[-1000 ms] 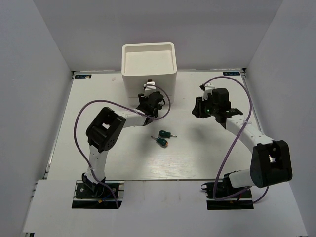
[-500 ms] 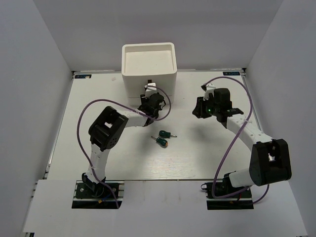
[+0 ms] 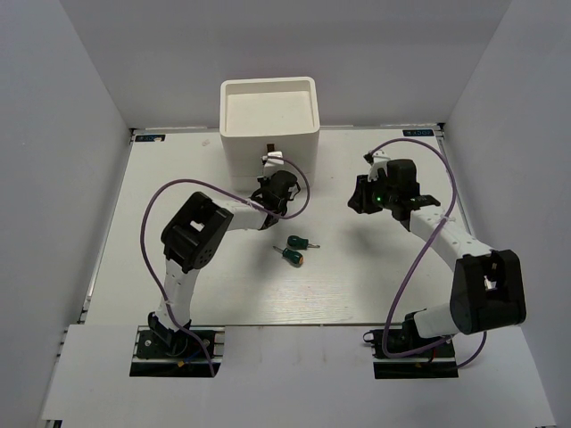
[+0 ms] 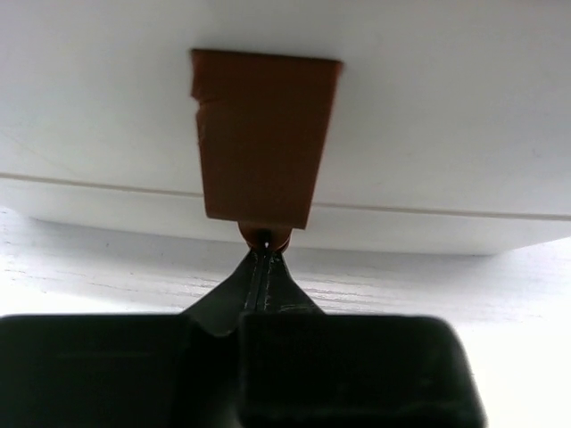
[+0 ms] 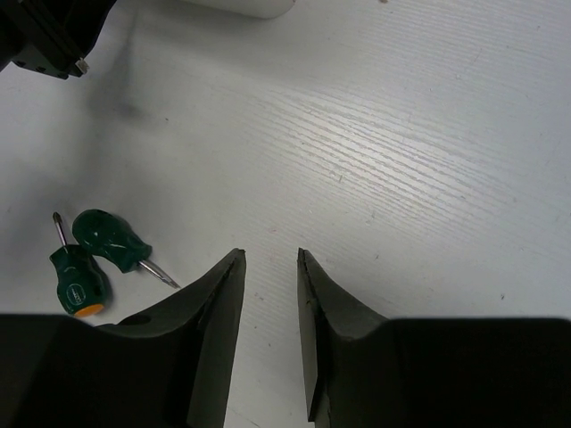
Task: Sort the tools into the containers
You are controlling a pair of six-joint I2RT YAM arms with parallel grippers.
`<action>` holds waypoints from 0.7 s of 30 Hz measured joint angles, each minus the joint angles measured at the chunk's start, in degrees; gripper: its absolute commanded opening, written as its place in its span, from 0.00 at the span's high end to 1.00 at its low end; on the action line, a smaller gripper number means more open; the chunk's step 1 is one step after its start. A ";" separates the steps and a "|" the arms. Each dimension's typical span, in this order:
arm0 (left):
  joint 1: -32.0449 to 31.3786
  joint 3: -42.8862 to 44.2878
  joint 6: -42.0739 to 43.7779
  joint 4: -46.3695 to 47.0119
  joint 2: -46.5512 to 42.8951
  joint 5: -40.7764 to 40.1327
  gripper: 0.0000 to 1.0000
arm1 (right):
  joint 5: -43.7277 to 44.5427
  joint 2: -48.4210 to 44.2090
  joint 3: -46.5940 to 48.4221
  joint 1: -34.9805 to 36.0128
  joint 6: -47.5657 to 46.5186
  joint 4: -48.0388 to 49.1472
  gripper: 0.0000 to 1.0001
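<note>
**A:** Starting big: the bench. White, matt, faint wood grain. And on it?

**B:** At twelve o'clock, hard against the back edge: the organizer. White square plastic with smooth walls and a tray on top. Looks stiff and light, so likely to skid if tugged sharply.

**A:** Hands?

**B:** Left hand pressed up to a drawer, fingertips together and pinched on the bottom tip of its handle. Cannot tell which drawer. Right hand out toward three o'clock, hovering over bare bench, jaws a little apart and holding nothing.

**A:** Tools?

**B:** Two screwdrivers near the centre, lying close side by side. Stubby, with bulbous green grips and short steel shafts, one with an orange butt. Rigid, light and probably prone to rolling. Best taken across the fat grip, not the thin shaft.

**A:** And that handle?

**B:** Brown, flat, tapering downward, tape-like by the look of it, so probably soft. Worth pulling straight out and gently. Might slip out of so thin a pinch, or tear.
</note>
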 measured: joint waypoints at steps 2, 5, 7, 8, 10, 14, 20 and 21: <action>0.00 -0.35 0.11 0.37 -0.04 0.00 1.00 | -0.02 0.17 0.00 0.00 0.02 0.02 0.65; 0.00 -1.05 0.15 1.31 -0.24 0.04 1.00 | -0.04 0.35 0.00 -0.04 0.02 0.00 0.65; -0.09 -1.99 0.13 2.23 -0.68 0.13 1.00 | -0.04 0.35 0.00 -0.11 0.02 0.02 0.65; -0.13 -2.58 0.13 2.69 -0.92 0.17 1.00 | -0.04 0.35 0.00 -0.13 0.02 0.00 0.65; -0.31 -3.67 0.00 3.32 -1.60 0.26 1.00 | -0.04 0.35 -0.02 -0.22 0.00 0.02 0.65; -0.90 -7.02 -0.44 3.69 -3.56 0.59 1.00 | -0.13 0.39 -0.02 -0.24 0.02 0.04 0.65; -1.64 -10.51 -0.74 3.54 -5.99 0.96 1.00 | -0.42 0.44 0.00 -0.26 0.02 0.09 0.66; -1.70 -10.80 -0.90 3.65 -6.40 1.03 1.00 | -0.46 0.44 -0.02 -0.26 0.02 0.15 0.66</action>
